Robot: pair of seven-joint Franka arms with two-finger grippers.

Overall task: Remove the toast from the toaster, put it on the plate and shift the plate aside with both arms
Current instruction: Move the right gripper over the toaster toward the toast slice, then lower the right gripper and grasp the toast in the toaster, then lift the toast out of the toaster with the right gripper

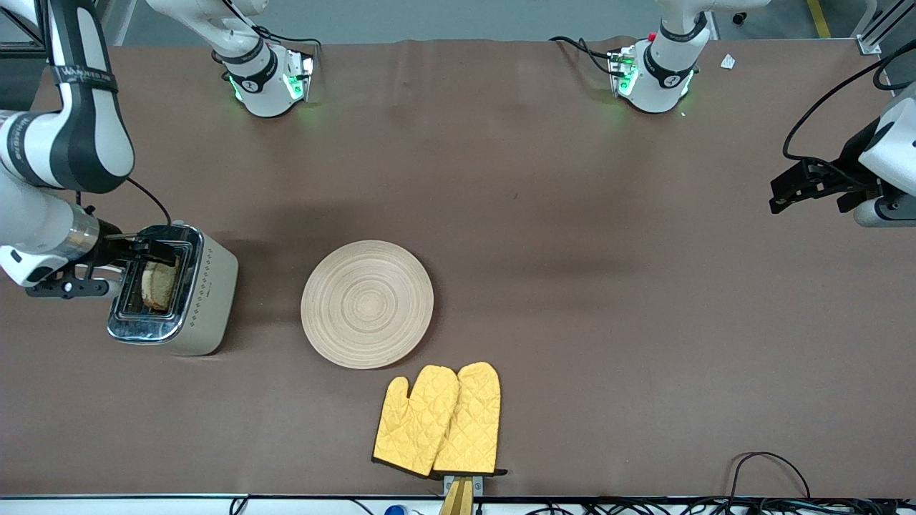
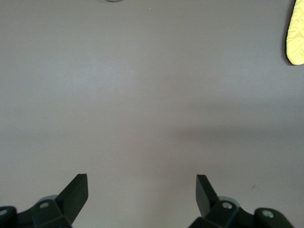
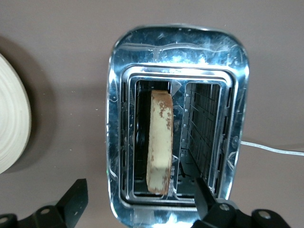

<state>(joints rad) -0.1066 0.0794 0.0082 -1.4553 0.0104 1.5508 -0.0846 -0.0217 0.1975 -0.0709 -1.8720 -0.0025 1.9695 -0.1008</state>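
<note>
The toast stands on edge in one slot of a silver toaster toward the right arm's end of the table. In the right wrist view the toast shows as a pale slice with a brown crust, beside an empty slot of the toaster. My right gripper hangs open over the toaster's top, and in its own view the gripper holds nothing. The round beige plate lies beside the toaster, and its rim shows in the right wrist view. My left gripper waits open and empty over bare table.
A pair of yellow oven mitts lies nearer the front camera than the plate, and one edge of them shows in the left wrist view. Cables run along the table's front edge. The toaster's white cord trails off it.
</note>
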